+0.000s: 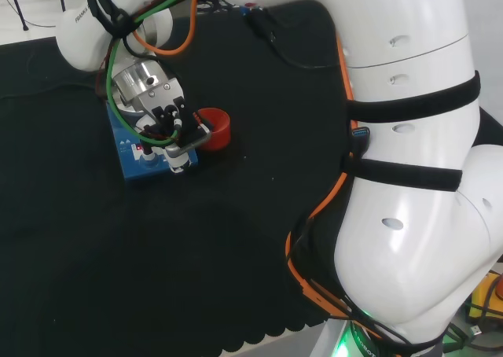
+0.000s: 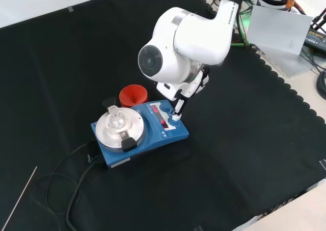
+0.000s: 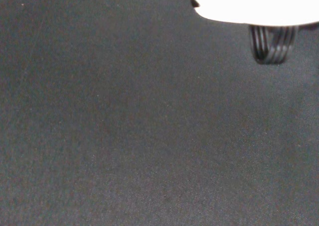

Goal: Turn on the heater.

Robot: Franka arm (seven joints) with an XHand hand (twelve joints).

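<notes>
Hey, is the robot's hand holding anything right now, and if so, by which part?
Nothing is held. In the front view the hand reaches down with a straight fingertip on the control panel of the blue heater; its fingers curl round nothing.

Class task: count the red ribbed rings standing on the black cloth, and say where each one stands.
1. The red ribbed ring stands on the black cloth directly behind the blue heater in the front view, left of the hand. The arm's white link could hide others.
</notes>
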